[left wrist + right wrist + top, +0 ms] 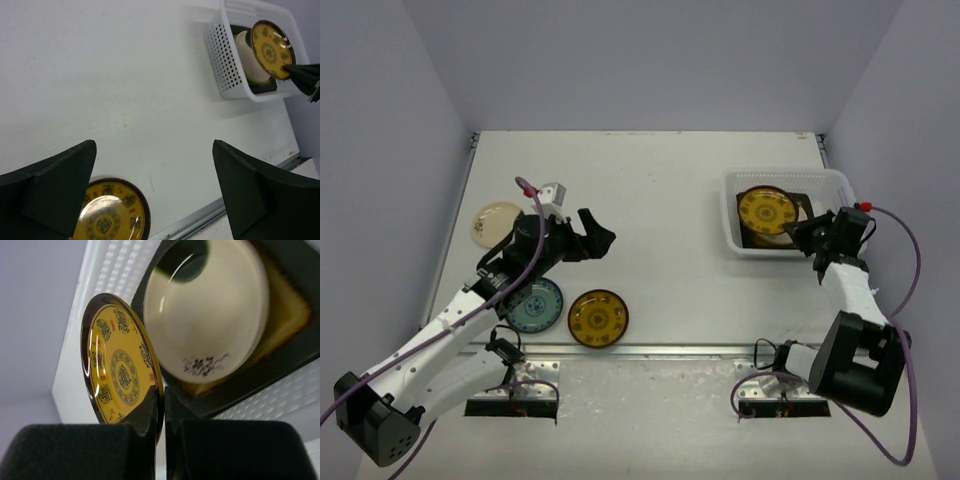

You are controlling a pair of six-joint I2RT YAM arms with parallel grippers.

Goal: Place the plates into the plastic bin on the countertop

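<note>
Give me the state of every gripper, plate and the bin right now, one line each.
left gripper: open, empty
right gripper: shut on held amber plate's rim
held amber plate: tilted, face up, over plastic bin
plastic bin: holds inner cream plate and square plate
blue plate: flat on countertop
loose amber plate: flat on countertop
loose cream plate: flat on countertop

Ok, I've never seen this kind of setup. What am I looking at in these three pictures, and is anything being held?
Two robot arms are bolted side by side. One picture looks down from above; the other two come from each wrist's camera. On the countertop lie a cream plate, a blue plate and an amber plate. The left arm has open, empty jaws. The right arm has its jaws shut on the rim of a second amber plate, held tilted, face up, over the plastic bin.
</note>
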